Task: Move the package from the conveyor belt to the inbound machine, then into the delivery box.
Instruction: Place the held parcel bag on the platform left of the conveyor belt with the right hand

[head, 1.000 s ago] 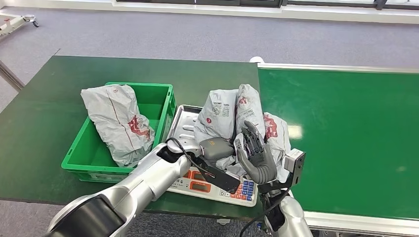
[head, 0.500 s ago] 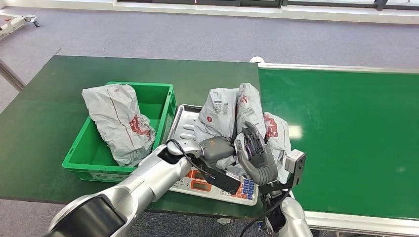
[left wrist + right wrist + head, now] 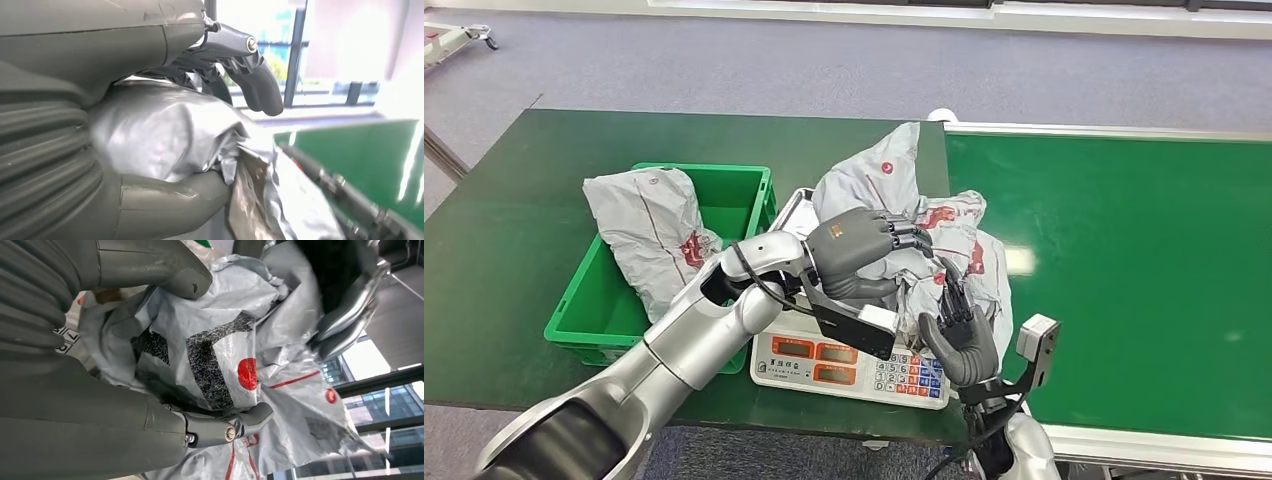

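The package [image 3: 894,215] is off the belt and over the scale [image 3: 849,360], gripped by the left robot hand [image 3: 859,245] (right robot hand [image 3: 959,335] open beside it), with the green box [image 3: 759,200] leg remaining.

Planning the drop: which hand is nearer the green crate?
Left. The left hand grips the package over the scale, just beside the green crate; the right hand sits farther off, toward the conveyor.
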